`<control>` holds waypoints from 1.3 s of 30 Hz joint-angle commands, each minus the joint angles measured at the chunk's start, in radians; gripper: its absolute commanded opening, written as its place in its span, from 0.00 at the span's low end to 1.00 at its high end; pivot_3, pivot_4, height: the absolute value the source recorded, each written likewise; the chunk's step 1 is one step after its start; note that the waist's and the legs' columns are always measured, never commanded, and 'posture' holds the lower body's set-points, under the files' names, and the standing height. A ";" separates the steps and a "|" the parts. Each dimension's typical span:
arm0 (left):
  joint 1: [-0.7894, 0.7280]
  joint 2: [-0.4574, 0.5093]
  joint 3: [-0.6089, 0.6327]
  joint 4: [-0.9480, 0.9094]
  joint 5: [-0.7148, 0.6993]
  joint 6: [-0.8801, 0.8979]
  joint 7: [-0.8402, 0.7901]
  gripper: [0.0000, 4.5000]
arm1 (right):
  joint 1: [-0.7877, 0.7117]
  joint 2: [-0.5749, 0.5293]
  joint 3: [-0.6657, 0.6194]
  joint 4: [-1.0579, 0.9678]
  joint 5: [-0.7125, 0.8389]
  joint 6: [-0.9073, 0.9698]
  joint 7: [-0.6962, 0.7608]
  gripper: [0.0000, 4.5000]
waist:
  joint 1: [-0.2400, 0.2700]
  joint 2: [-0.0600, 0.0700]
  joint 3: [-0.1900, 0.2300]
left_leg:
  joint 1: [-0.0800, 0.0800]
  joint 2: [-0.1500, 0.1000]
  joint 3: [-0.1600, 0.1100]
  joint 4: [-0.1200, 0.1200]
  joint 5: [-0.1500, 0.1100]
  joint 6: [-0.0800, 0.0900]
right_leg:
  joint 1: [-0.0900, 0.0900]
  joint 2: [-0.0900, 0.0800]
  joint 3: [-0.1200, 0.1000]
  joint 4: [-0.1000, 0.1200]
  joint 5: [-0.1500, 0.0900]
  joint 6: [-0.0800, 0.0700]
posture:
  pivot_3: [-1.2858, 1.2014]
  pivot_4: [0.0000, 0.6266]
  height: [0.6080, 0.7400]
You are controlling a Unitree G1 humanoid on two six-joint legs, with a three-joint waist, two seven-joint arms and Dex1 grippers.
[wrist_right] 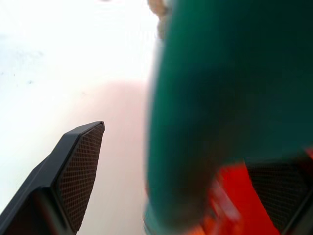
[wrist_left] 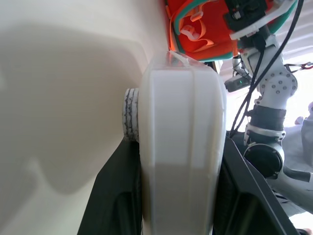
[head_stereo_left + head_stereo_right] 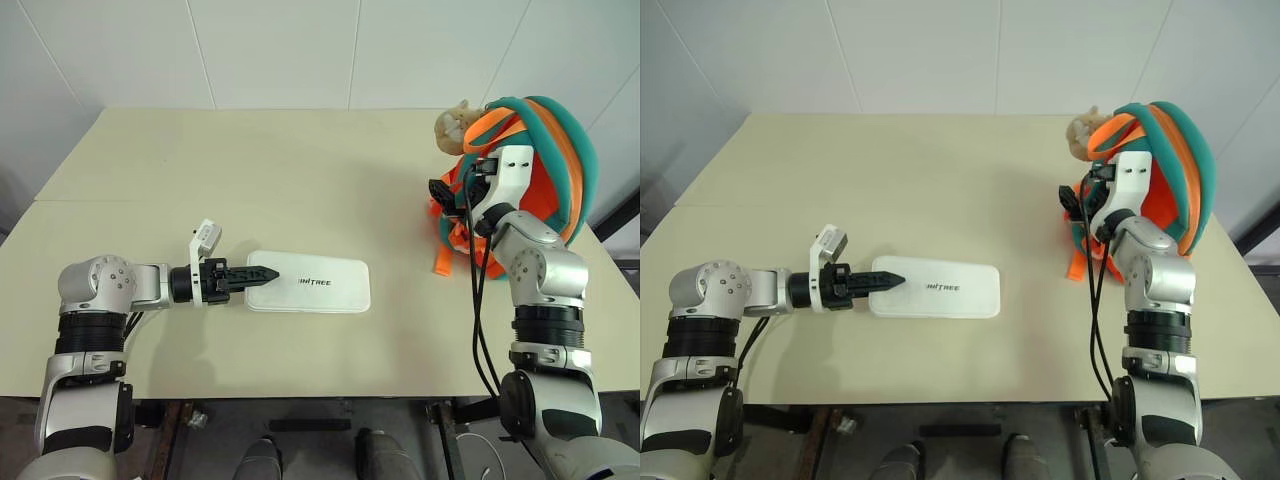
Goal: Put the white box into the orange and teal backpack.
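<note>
While gripped by left gripper, white box lifted.

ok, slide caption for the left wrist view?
Left gripper clamped on the white box, backpack beyond.

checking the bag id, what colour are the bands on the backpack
Teal bands on the orange backpack, clearest in the left eye view.

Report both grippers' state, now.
Left gripper: jaws shut on the white box.
Right gripper: jaws open, at the orange and teal backpack.
</note>
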 commanded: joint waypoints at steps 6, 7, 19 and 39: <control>0.025 -0.020 0.106 -0.067 -0.024 0.007 0.055 0.29 | -0.066 0.004 -0.005 0.023 -0.010 -0.070 -0.048 0.46 | 0.000 0.000 0.000 | 0.000 0.000 0.000 0.000 0.000 0.000 | 0.000 0.000 0.000 0.000 0.000 0.000 | 0.52 0.24 1.00; 0.028 -0.019 0.112 -0.069 -0.024 0.008 0.059 0.29 | -0.066 0.003 -0.004 0.014 -0.006 -0.068 -0.043 0.38 | 0.000 0.000 0.000 | 0.000 0.000 0.000 0.000 0.000 0.000 | 0.000 0.000 0.000 0.000 0.000 0.000 | 0.52 0.24 1.00; -0.056 0.058 0.218 0.043 0.040 -0.177 0.107 0.29 | -0.029 -0.003 0.052 -0.352 0.176 0.176 0.135 0.00 | -0.006 0.003 0.002 | -0.001 0.000 0.000 -0.001 0.000 0.000 | -0.002 0.000 0.000 0.001 0.000 0.000 | 0.52 0.24 1.00; -0.165 0.196 0.181 0.258 0.169 -0.395 -0.010 0.29 | 0.107 -0.127 0.150 -0.947 0.627 0.527 0.365 0.00 | -0.002 0.003 0.003 | -0.004 0.001 0.001 -0.005 0.000 -0.001 | -0.008 0.000 0.000 0.003 -0.003 0.000 | 0.52 0.24 1.00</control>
